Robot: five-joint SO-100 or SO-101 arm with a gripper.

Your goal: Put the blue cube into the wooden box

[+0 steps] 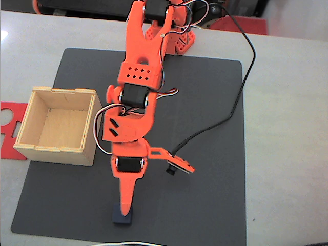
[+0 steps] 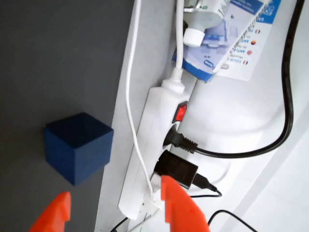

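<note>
The blue cube (image 1: 122, 219) rests near the front edge of the dark mat (image 1: 205, 128), directly under the tip of my orange gripper (image 1: 125, 207). In the wrist view the cube (image 2: 77, 147) sits on the mat just beyond my two orange fingertips (image 2: 179, 203). The gripper (image 2: 115, 189) is open and nothing is held between its fingers. The wooden box (image 1: 32, 148), light plywood and empty, stands at the mat's left edge, just to the left of the arm and farther back than the cube.
A flat red cut-out plate (image 1: 7, 129) lies left of the box. A white power strip (image 2: 149, 145) with plugs, a white cable (image 2: 131, 96) and a white bottle (image 2: 212, 24) lie just off the mat beyond the cube. A black cable (image 1: 241, 92) crosses the mat's right side.
</note>
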